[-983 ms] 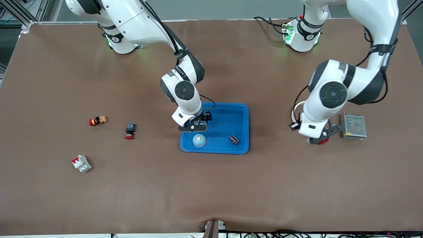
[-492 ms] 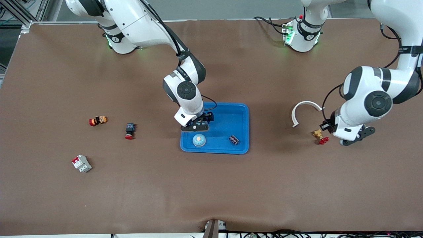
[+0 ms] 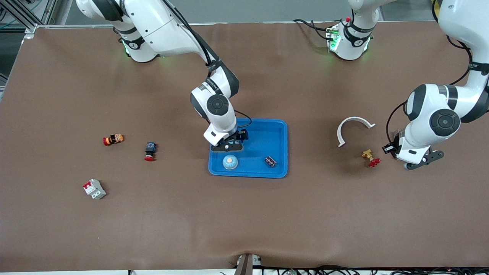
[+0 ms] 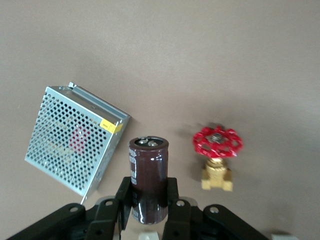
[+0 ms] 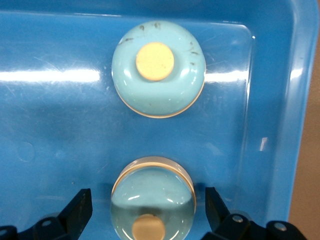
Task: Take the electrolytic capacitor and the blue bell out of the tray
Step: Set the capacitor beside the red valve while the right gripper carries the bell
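Glossy brown cylindrical capacitor (image 4: pixel 148 180) clamped in left gripper (image 4: pixel 148 212); right gripper (image 5: pixel 145 210) spread over blue tray (image 3: pixel 277 131).

We see a pale blue bell (image 5: pixel 158 75) with a tan button resting in the blue tray (image 5: pixel 45 130). The right gripper (image 5: pixel 149 210) hangs above it, fingers (image 5: pixel 77 207) spread wide, the bell at twelve o'clock from them.

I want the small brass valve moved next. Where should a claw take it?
Probably by the brass body, coming straight down from above with the claw closing across its narrow sides. The valve lies on the table, and its red handwheel is wide and spoked, a poor surface to pinch.
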You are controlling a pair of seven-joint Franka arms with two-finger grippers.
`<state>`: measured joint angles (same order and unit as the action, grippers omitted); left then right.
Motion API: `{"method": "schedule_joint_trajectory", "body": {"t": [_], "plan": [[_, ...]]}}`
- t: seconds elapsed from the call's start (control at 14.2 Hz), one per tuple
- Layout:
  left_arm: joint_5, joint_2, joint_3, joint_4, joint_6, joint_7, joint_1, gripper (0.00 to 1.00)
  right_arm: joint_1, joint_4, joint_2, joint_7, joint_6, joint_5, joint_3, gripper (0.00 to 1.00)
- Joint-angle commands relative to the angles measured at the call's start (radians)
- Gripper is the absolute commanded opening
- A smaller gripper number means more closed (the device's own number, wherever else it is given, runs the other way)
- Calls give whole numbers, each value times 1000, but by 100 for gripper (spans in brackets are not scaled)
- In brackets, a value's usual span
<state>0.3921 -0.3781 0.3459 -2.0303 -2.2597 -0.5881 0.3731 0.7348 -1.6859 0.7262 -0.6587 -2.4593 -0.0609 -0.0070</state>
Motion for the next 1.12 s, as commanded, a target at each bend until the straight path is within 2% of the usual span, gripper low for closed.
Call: {"method": "schedule_joint_trajectory", "body": {"t": [0.0,0.07,0.14,0.28,0.49,0.7,0.84,1.05], "plan": [[28,-16,12,-42,-63,7,33,0,14,20,13,-15,-3,10,-11,95],[28,-30,12,-50,-76,8,36,0,14,20,13,-13,-3,10,-11,83],[28,-39,12,-57,-87,8,39,0,14,20,13,-13,-3,10,-11,79],[28,-58,12,-71,-106,40,61,0,14,20,12,-10,-3,10,-13,63],[28,-93,12,-76,-116,106,105,0,12,29,6,-2,11,7,-13,48],[28,-111,13,-79,-146,108,110,0,-5,55,-10,1,60,6,-14,48],[28,-110,13,-79,-146,105,110,13,-11,93,-27,4,149,6,-16,46],[28,-108,16,-79,-146,100,109,13,-49,150,-68,77,294,6,-18,46]]}}
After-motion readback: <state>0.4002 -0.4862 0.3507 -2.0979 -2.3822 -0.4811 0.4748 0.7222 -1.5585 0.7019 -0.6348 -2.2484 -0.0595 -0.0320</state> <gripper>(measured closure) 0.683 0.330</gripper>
